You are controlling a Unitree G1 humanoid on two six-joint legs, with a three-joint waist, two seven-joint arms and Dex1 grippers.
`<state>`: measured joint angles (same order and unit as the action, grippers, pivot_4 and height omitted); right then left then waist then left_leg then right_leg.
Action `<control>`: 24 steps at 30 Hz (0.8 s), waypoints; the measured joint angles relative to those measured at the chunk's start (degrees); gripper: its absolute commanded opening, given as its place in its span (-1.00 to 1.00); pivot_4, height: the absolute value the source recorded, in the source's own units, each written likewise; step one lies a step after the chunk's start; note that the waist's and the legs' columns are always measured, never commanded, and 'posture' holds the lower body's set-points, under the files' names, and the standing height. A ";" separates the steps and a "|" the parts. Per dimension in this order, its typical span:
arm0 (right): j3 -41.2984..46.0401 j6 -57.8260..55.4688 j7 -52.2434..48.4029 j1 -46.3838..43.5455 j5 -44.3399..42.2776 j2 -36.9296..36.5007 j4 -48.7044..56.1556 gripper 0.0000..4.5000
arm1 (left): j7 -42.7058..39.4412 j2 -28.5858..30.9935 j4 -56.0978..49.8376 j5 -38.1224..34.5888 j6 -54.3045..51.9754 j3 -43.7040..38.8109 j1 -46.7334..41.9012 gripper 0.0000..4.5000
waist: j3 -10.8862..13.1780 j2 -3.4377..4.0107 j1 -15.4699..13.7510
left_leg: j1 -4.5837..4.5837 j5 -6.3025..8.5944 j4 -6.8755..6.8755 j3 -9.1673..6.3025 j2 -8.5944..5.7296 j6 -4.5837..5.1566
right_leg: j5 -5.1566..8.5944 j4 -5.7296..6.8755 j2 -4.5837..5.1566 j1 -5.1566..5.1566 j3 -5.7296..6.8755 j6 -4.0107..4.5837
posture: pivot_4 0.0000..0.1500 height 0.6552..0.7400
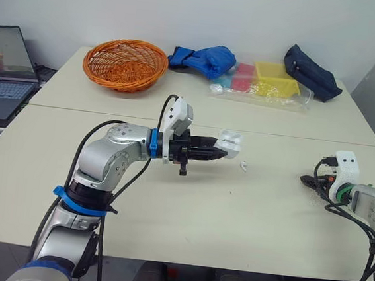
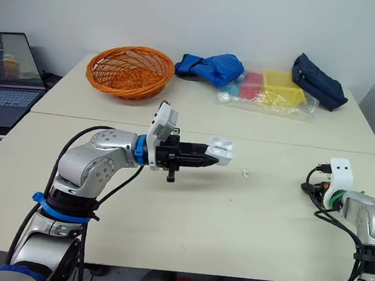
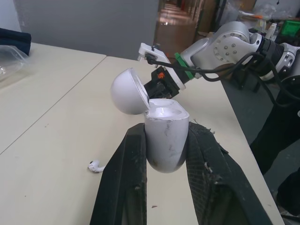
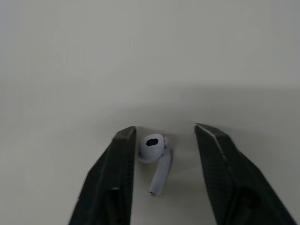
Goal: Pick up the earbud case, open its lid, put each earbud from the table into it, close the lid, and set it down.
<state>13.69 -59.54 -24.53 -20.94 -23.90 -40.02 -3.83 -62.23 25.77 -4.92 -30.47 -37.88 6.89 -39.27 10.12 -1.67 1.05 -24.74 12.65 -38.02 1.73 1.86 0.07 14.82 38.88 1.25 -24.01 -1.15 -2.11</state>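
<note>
Left claw (image 3: 166, 133) clenched, right claw (image 4: 165, 131) spread

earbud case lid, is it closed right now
No, the lid is swung back off the earbud case, whose body sits clamped between the fingers of the left gripper.

2 head eyes overlook same table (image 1: 234, 211) from above; 2 wrist cameras near, low.

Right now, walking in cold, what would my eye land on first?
The left gripper, held above the middle of the table, clamps a white earbud case with its lid flipped open. On the right, the right gripper, open, straddles one earbud lying on the table; a second earbud lies near the held case. An orange wicker basket sits at the far left.
</note>
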 measured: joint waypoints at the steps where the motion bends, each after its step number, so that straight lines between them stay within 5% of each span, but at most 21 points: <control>1: 0.07 -0.28 0.10 0.18 0.00 0.18 0.45 -0.70 | 0.09 -0.02 0.22 0.02 0.00 0.00 -0.10 -0.66 | 0.00 0.00 0.07 | 0.00 0.00 0.00 0.01 0.00 0.00 | 0.00 0.01 0.00 0.00 -0.01 -0.01 | 1.00 1.00; 2: 0.37 -0.93 0.32 0.44 -0.01 0.62 1.36 -0.82 | 0.11 -0.03 0.35 0.02 0.00 0.00 -0.15 -0.66 | 0.00 0.00 0.20 | 0.00 0.00 0.00 0.00 0.00 0.00 | 0.00 0.01 0.00 0.00 -0.01 -0.01 | 1.00 1.00; 9: -0.38 -1.18 -2.14 2.64 -0.03 0.00 5.38 -0.82 | -0.77 -0.21 0.56 0.02 0.00 0.16 -0.35 -0.66 | 0.00 0.01 0.46 | 0.00 0.00 0.00 0.02 -0.02 0.00 | 0.01 0.00 0.01 -0.01 -0.01 -0.02 | 1.00 1.00; 16: -8.85 20.87 -30.70 14.24 1.32 -19.42 14.38 -0.82 | -1.90 -0.18 0.96 0.07 0.82 0.73 -0.63 -0.66 | 0.03 0.07 0.37 | -0.01 0.00 0.01 0.05 -0.09 0.00 | 0.09 -0.11 0.08 0.02 -0.02 -0.15 | 1.00 1.00; 19: -10.57 32.14 -43.02 19.57 5.53 -30.78 11.50 -0.82 | -2.44 0.38 0.84 0.11 1.00 0.86 0.55 -0.66 | 0.03 0.07 0.36 | 0.05 0.00 -0.01 0.05 -0.10 0.00 | 0.09 -0.19 0.11 0.13 0.03 -0.16 | 1.00 1.00; 24: -13.05 48.61 -52.52 18.88 11.83 -35.40 2.19 -0.82 | -2.40 0.21 0.62 0.13 1.03 1.75 0.82 -0.66 | 0.08 -0.02 0.67 | 0.61 0.01 0.01 0.06 -0.07 -0.01 | 0.10 -0.19 0.11 0.62 0.01 -0.13 | 1.00 1.00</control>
<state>0.64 -10.93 -77.05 -2.05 -12.06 -75.42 -1.63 -64.63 25.98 -4.30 -30.34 -36.85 8.64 -38.45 10.21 -1.69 1.72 -24.13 12.65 -38.00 1.78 1.80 0.07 14.92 38.69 1.35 -23.38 -1.14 -2.25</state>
